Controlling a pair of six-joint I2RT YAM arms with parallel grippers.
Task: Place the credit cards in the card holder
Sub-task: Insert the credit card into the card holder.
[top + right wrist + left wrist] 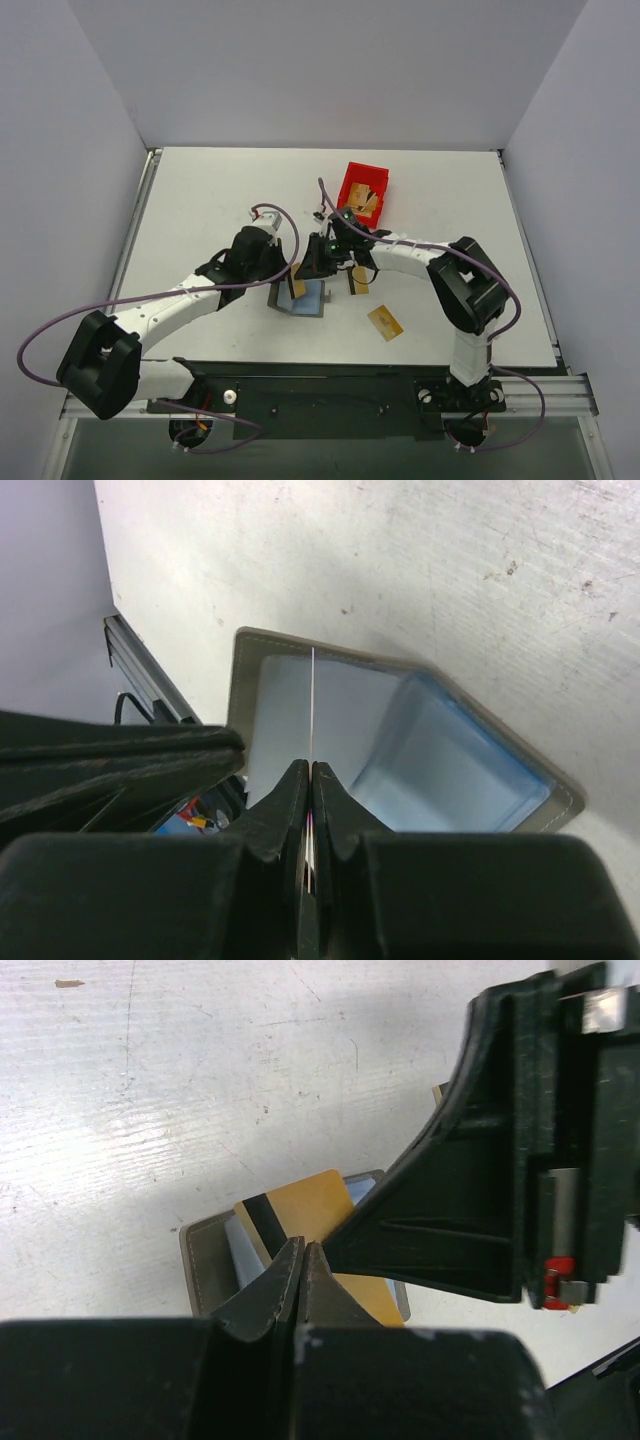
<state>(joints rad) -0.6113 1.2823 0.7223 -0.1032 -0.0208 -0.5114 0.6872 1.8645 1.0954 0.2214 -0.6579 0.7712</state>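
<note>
Three cards to file, none yet fully home. Pinched edge-on in the tightly shut right gripper (311, 770), first card (300, 1208) poised over the open card holder (308, 298), angled toward the blue pocket but not visibly seated. Closed tight as well, left gripper (303, 1260), tips above the holder, close to the first card's face; touching it or merely near, impossible to tell. Flat on the table (200, 200): second card (357, 283) at 3 o'clock of the holder, just beside the right gripper, and third card (385, 322) at 4 o'clock, a little farther off. Judged early in the job: one insertion under way, two pickups to come. Tight quarters over the holder, both grippers nearly touching there. Red bin (366, 168) at 1 o'clock, close behind the right wrist, a likely snag on any backward swing. Table's front edge near at 6 o'clock; open tabletop at 9 and 12 o'clock for backing out.
</note>
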